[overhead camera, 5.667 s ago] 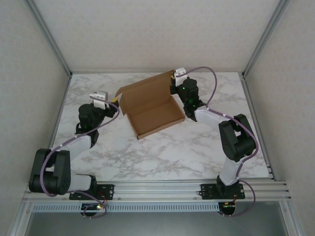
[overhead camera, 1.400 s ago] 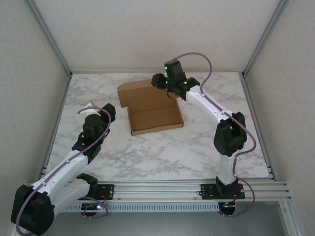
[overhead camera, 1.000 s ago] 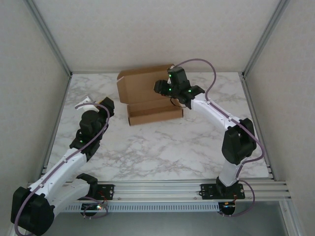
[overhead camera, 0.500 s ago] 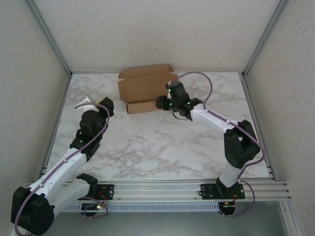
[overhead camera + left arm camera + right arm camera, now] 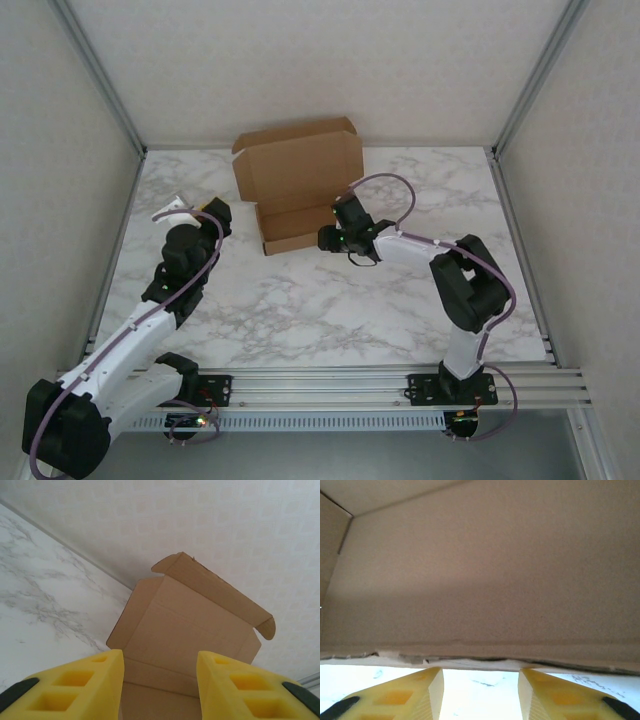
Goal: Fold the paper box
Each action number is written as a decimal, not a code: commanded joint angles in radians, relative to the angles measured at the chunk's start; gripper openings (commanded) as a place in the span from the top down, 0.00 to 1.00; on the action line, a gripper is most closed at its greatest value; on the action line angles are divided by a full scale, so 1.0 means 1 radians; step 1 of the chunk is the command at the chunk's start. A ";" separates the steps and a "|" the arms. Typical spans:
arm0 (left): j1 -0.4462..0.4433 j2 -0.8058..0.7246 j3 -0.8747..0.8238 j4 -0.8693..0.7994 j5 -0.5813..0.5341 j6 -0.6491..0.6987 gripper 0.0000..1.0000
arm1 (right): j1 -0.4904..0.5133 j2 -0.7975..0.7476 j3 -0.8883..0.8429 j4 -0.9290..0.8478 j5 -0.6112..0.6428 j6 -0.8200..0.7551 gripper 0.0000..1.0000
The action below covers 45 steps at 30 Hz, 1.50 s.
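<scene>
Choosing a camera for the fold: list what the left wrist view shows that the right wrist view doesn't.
Left wrist: the raised lid and flaps of the paper box, wall behind. Right wrist: a close-up of one cardboard panel and its ragged edge. Both: cardboard ahead, marble table, and left fingers or right fingers apart, nothing between.

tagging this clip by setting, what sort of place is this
Probably a lab robot test cell: a marble-patterned table, plain white panels on aluminium framing, a left arm and right arm bolted at the near edge, and a paper box.
</scene>
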 commanded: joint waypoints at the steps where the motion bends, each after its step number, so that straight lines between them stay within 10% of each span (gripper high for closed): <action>1: 0.008 0.015 -0.010 0.015 -0.019 -0.007 0.57 | -0.001 0.054 0.031 0.007 0.004 0.046 0.57; 9: 0.011 0.030 -0.009 0.052 -0.065 0.046 0.56 | -0.026 0.095 0.021 0.088 -0.114 0.123 0.57; 20: 0.062 0.209 0.043 0.333 -0.125 0.382 0.36 | -0.124 -0.328 -0.109 0.189 -0.033 -0.204 0.44; 25: 0.173 0.424 0.129 0.462 0.138 0.536 0.33 | -0.306 -0.204 -0.016 0.397 -0.110 -0.491 0.42; 31: 0.330 0.571 0.123 0.654 0.584 0.624 0.30 | -0.488 -0.013 0.133 0.490 -0.531 -0.726 0.37; 45: 0.479 0.867 0.389 0.520 1.171 0.746 0.38 | -0.553 0.376 0.606 0.311 -0.909 -0.905 0.31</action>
